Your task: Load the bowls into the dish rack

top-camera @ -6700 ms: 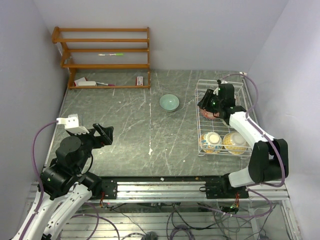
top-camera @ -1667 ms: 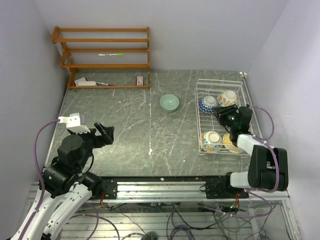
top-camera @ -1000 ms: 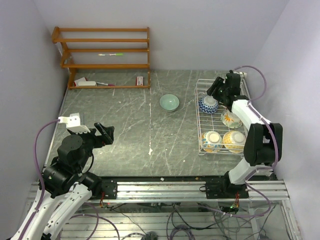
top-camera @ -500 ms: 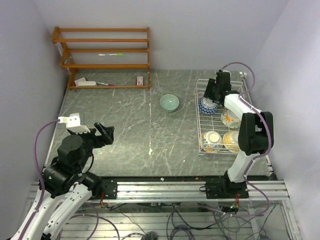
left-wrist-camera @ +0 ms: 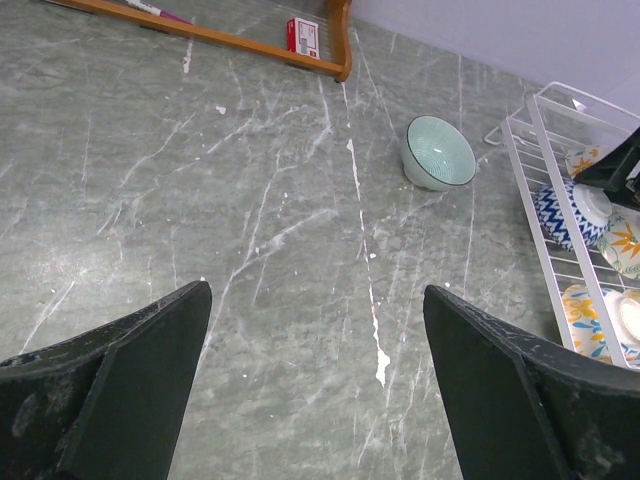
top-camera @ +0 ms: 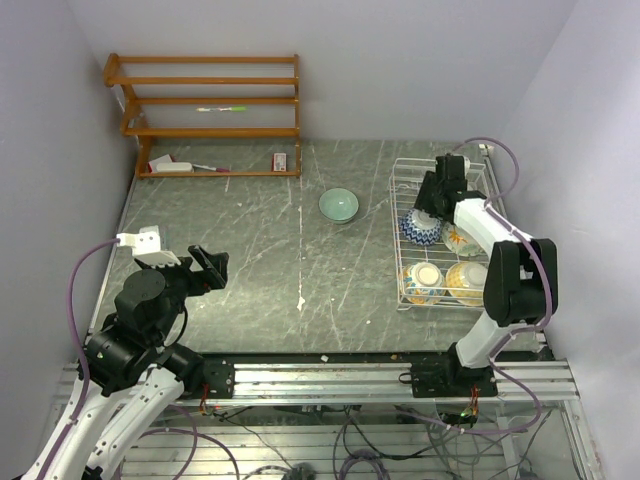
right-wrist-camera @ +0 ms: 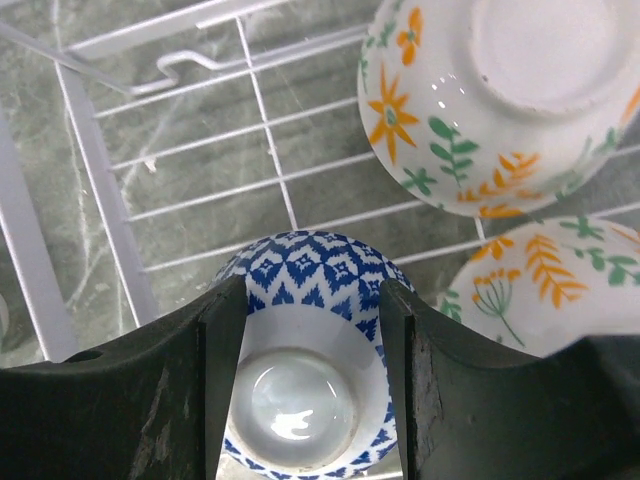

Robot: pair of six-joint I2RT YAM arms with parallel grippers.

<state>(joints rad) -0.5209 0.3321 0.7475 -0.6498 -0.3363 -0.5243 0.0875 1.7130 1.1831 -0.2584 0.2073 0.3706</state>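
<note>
a lone bowl (top-camera: 338,205) lies on the table (top-camera: 250,260) left of the dish rack (top-camera: 410,175).

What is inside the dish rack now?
Five bowls: blue bowl, between the right gripper's open fingers; two floral bowls; teal bowl; yellow bowl. The right arm covers part of the far end.

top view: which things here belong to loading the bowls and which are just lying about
job: dish rack, blue bowl, two orange-flower bowls, teal-yellow bowl, yellow bowl, pale green bowl outside the rack

lying about: wooden shelf, red box, marker
</note>
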